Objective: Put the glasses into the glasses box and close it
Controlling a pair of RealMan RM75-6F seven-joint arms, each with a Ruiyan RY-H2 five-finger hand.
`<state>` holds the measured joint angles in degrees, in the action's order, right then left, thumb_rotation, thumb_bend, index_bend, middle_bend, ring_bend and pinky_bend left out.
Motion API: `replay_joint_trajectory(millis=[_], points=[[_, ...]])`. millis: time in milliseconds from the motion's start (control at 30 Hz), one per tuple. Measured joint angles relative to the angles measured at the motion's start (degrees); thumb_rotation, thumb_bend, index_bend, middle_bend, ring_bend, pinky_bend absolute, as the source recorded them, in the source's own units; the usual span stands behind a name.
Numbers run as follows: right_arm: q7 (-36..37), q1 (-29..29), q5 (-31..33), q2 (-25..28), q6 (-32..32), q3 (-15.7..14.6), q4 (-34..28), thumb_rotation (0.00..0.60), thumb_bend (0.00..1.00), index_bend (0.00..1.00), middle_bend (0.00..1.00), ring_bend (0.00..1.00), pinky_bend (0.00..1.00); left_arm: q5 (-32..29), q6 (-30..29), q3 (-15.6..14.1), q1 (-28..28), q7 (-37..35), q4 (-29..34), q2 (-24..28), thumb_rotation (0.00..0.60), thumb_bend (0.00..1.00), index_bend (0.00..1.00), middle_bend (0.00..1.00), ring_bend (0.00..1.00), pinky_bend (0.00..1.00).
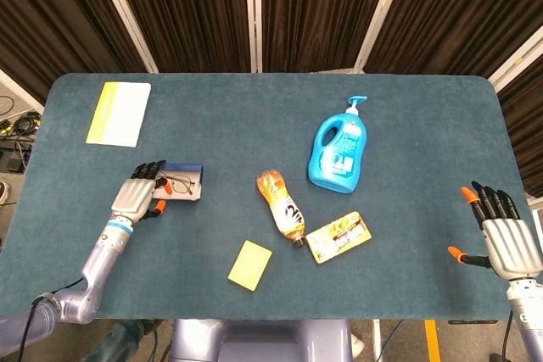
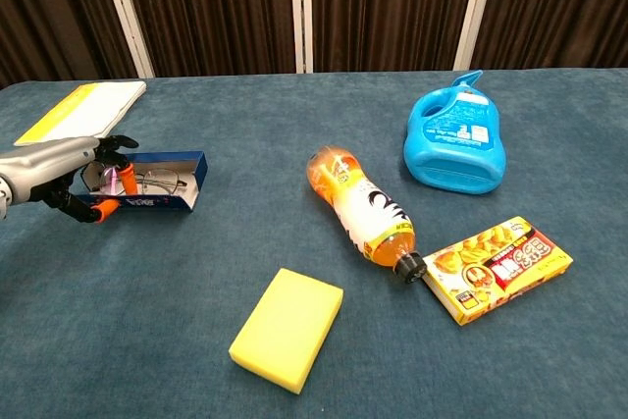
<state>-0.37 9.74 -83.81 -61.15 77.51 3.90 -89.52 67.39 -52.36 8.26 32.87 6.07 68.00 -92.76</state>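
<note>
Glasses (image 1: 180, 182) already lying inside the glasses box (image 1: 188, 195), far left of the table (image 1: 407, 108). Left hand (image 1: 136, 196) right at the box's left end, fingers on its edge, gripping it. Box's long axis running left-right, away from that hand. Right hand (image 1: 507, 242) well apart, spread, empty. Closing left, probably.

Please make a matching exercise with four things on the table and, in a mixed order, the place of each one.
Things:
1. glasses
2. notebook
3. sponge
4. detergent

Places:
A. far left corner of the table
B. near edge, in front of the orange bottle
C. inside the box
D. right of centre, beyond the snack pack

Pairs: 1-C, 2-A, 3-B, 4-D
</note>
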Motion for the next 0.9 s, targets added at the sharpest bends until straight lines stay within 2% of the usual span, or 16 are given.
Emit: replay_joint_trajectory(millis=[167,367,600,900], points=[[-0.17,0.07,0.09,-0.11,-0.15,-0.02,0.06,0.6,0.0,0.02,0.0,0.0,0.0,1.05,-0.35,-0.31,-0.14,-1.41,-0.25,-0.22,0.6,0.56,0.56,0.0,0.0,0.0],[-0.26,0.07,-0.01,-0.13,-0.1,-0.08,-0.02,0.6,0.0,0.02,0.0,0.0,0.0,1.6,-0.94,-0.4,-0.37,-1.89,1.31,0.99,0.6,0.58,0.64,0.0,0.0,0.0],[-0.31,-0.04,-0.25,0.0,0.23,-0.13,-0.27,0.6,0.0,0.02,0.0,0.0,0.0,1.92,-1.22,-0.85,-1.18,-2.54,6.2,4.97,0.6,0.58,0.65,0.0,0.0,0.0],[-0.34,-0.12,-0.43,0.15,0.48,-0.15,-0.54,0.6,0.0,0.02,0.0,0.0,0.0,0.72,-0.16,-1.87,-1.92,-0.74,15.28,12.6,0.6,0.58,0.66,0.0,0.0,0.0]])
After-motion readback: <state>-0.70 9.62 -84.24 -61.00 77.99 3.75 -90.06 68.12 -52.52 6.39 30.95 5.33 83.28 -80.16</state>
